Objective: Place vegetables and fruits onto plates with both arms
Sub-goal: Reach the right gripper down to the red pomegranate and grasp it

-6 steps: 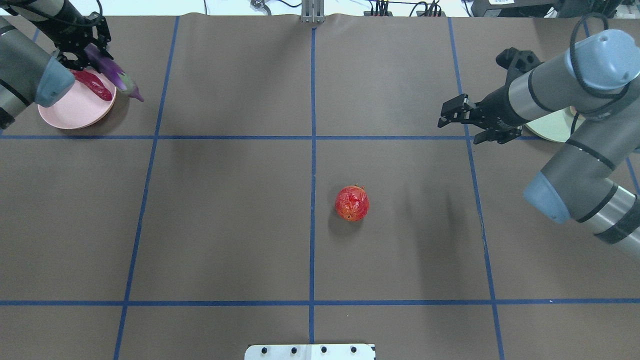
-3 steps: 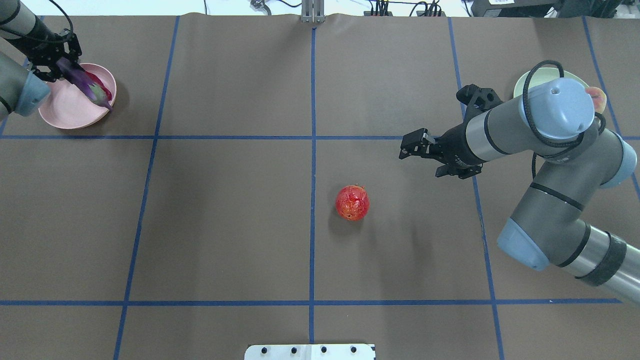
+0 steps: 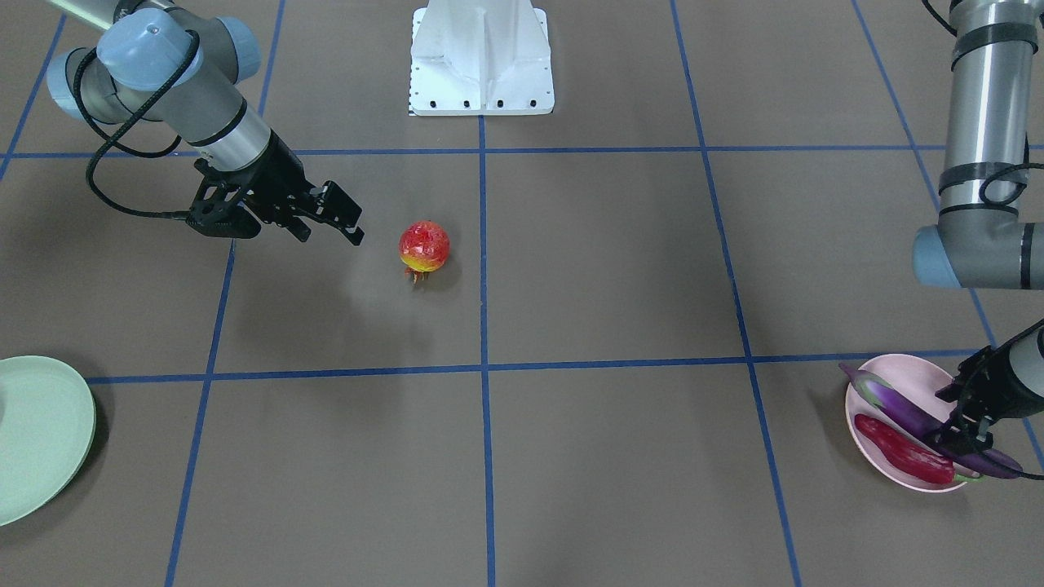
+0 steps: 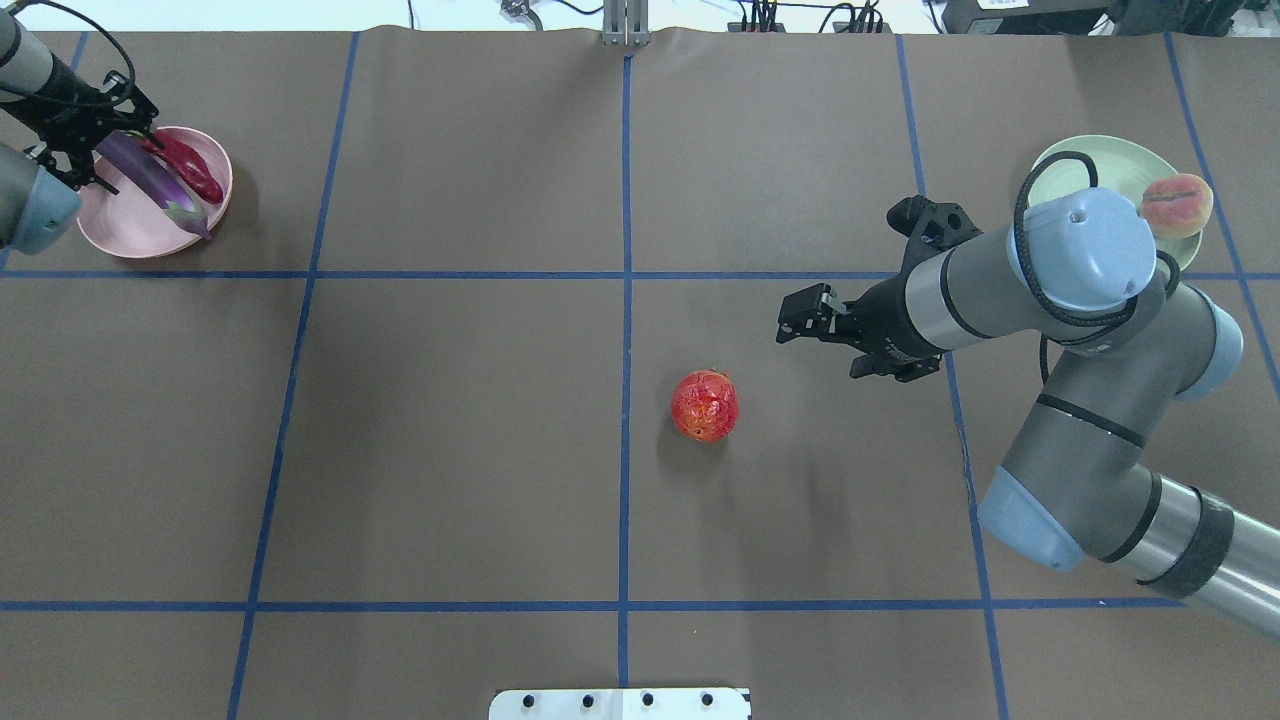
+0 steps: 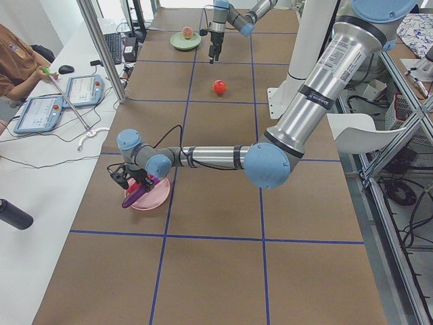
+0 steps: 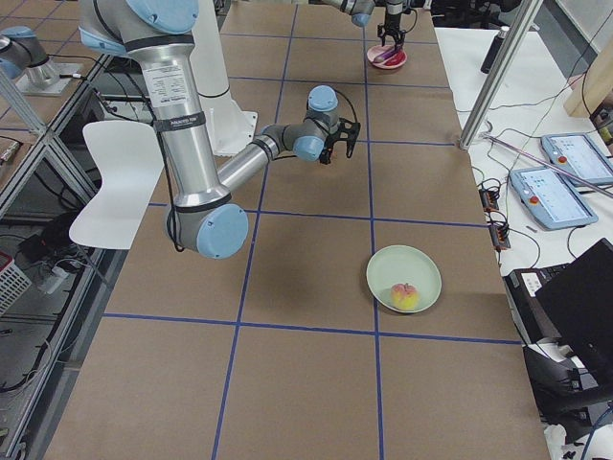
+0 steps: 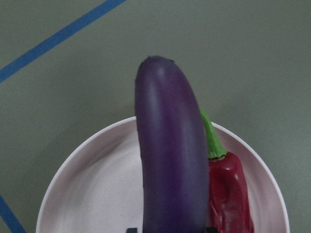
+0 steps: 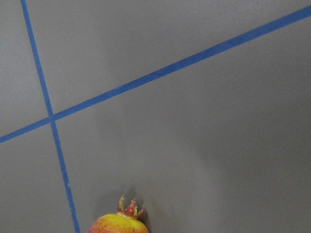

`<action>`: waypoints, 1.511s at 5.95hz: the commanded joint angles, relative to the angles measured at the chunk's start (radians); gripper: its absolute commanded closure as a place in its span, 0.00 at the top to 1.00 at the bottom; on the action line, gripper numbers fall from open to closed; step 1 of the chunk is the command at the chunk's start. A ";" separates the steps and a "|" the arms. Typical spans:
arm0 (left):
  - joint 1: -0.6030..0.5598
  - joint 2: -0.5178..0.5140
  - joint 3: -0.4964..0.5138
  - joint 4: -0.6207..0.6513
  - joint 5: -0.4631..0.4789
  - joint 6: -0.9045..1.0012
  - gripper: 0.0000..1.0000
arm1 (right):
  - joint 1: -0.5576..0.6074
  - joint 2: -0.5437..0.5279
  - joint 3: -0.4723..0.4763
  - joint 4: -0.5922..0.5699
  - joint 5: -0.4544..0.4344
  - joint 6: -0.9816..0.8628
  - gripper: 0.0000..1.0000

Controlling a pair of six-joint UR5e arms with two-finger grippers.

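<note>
The purple eggplant (image 4: 150, 178) lies across the pink plate (image 4: 120, 225) beside the red chili (image 4: 195, 170), its thick end past the rim. My left gripper (image 4: 92, 135) is opening around the eggplant's thick end (image 3: 905, 412); the left wrist view shows the eggplant (image 7: 170, 155) over the plate (image 7: 97, 179) and the chili (image 7: 233, 189). The pomegranate (image 4: 705, 405) sits on the table near the middle. My right gripper (image 4: 820, 348) is open and empty, above and to the right of it. The peach (image 4: 1176, 205) sits on the green plate (image 4: 1080, 160).
The white pedestal base (image 3: 481, 57) stands at the robot's side of the table. Blue tape lines (image 4: 625, 300) divide the brown mat. The right arm's wrist (image 4: 1085, 250) hangs over part of the green plate. An operator (image 5: 17, 61) sits beside the table's far side.
My left gripper has carried the eggplant back and left until it lies along the pink plate. My right arm has swung left from the green plate towards the pomegranate, uncovering the peach.
</note>
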 commanded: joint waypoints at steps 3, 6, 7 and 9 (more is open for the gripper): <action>0.005 -0.010 -0.154 0.034 -0.072 -0.156 1.00 | -0.171 0.092 -0.052 -0.008 -0.169 0.185 1.00; 0.011 -0.009 -0.174 0.034 -0.069 -0.188 1.00 | -0.226 0.128 -0.066 0.003 -0.304 0.388 1.00; 0.011 -0.007 -0.180 0.034 -0.071 -0.194 1.00 | -0.231 0.130 -0.077 0.003 -0.306 0.393 1.00; 0.017 0.000 -0.202 0.034 -0.069 -0.196 1.00 | -0.233 0.151 -0.121 0.004 -0.309 0.392 1.00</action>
